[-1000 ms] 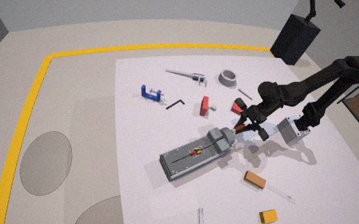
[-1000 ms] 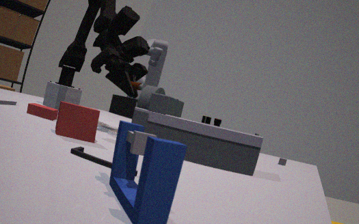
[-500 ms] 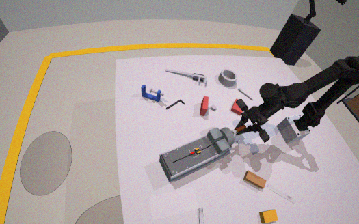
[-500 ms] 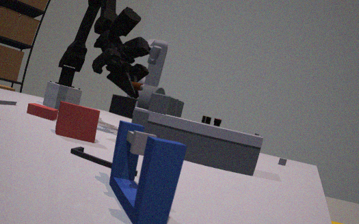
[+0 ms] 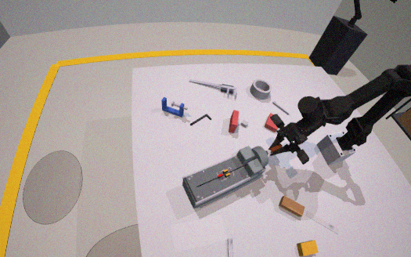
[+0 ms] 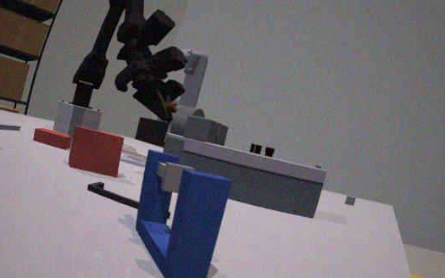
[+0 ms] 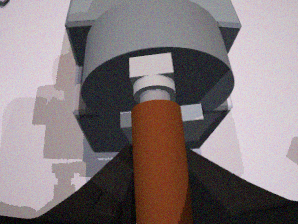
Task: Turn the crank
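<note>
The grey machine (image 5: 205, 190) (image 6: 268, 191) lies on the table. Its round crank housing (image 5: 260, 155) (image 7: 155, 30) is at the end nearest the arm. The red pointer (image 5: 220, 175) sits beside the two brass zero marks (image 5: 225, 171) (image 5: 228, 175), a little off them on the side away from the crank. My gripper (image 5: 272, 151) (image 6: 169, 111) (image 7: 153, 155) is shut on the orange-brown crank handle (image 5: 276, 148) (image 7: 159, 175), at the crank's upper side. The pointer is hidden in the exterior view and in the wrist view.
A blue clamp (image 5: 173, 111) (image 6: 197, 220), a caliper (image 5: 212, 85), a grey ring (image 5: 260, 95), red blocks (image 5: 233, 121) (image 6: 96, 151) and a black hex key (image 5: 200, 120) lie behind the machine. A brown block (image 5: 291, 206) and a yellow block (image 5: 308, 248) lie in front.
</note>
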You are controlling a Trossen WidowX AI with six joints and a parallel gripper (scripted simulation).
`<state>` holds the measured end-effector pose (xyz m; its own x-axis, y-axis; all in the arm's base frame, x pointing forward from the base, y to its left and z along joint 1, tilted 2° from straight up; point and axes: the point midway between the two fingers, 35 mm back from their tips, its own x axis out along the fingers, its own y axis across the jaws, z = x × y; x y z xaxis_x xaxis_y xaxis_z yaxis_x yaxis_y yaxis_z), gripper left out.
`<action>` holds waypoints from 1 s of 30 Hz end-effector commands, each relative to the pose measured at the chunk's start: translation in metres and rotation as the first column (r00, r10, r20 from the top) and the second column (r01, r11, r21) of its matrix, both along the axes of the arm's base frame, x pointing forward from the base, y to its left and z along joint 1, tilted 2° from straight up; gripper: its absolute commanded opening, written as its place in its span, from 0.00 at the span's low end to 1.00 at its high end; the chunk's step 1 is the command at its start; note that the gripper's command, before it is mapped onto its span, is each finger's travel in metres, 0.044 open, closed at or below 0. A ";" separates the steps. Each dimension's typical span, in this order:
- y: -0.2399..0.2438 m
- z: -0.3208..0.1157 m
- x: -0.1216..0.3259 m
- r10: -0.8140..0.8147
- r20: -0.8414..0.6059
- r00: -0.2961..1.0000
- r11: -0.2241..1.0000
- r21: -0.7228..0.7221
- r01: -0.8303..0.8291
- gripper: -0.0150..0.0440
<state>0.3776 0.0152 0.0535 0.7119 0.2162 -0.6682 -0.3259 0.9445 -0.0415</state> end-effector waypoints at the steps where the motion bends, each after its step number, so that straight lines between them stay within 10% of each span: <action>1: 0.008 -0.002 -0.003 0.021 -0.008 1.000 1.000 0.014 -0.021 0.25; 30: 0.011 -0.005 -0.004 0.021 -0.008 1.000 1.000 0.015 -0.021 0.25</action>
<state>0.3765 0.0175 0.0510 0.7128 0.2190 -0.6663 -0.3267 0.9443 -0.0391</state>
